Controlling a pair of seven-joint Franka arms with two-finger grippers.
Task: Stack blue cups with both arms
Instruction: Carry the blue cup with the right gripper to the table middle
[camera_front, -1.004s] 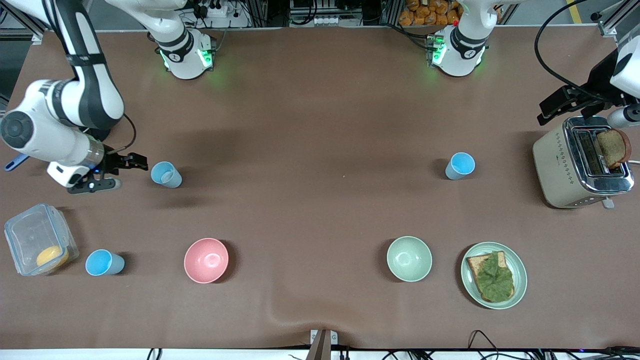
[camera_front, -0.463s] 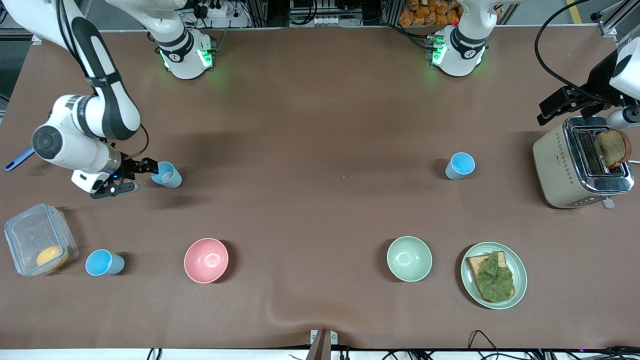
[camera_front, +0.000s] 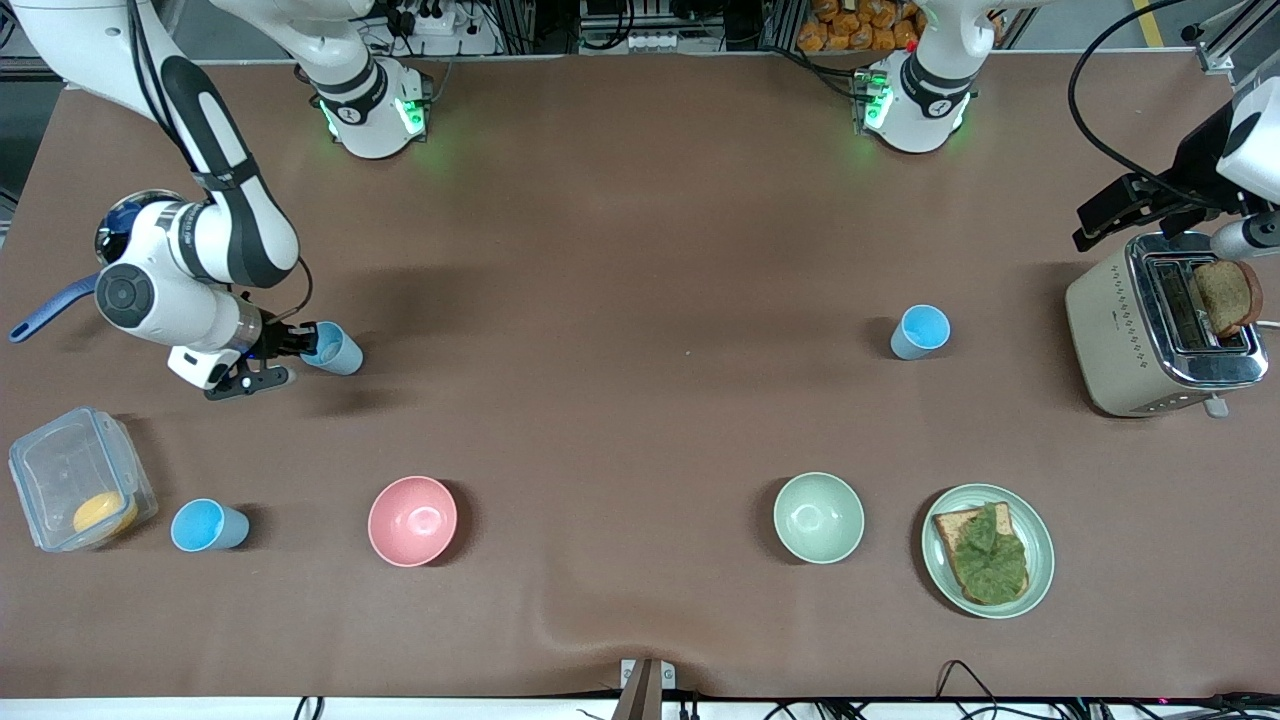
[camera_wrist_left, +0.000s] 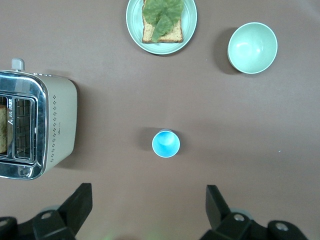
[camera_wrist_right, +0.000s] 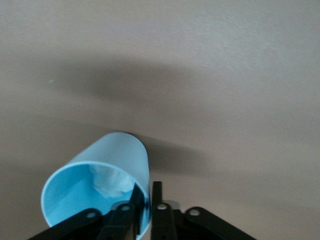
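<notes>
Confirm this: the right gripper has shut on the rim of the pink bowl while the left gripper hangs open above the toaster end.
Not quite. The right gripper is shut on the rim of a pale blue cup, not a bowl; the right wrist view shows it. The left gripper does hang open there.

Brown table cover (camera_front: 640, 250), cables and metal framing along its edge

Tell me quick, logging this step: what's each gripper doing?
Left gripper: open, empty, over the table above a blue cup.
Right gripper: shut on the pale cup's rim.
</notes>
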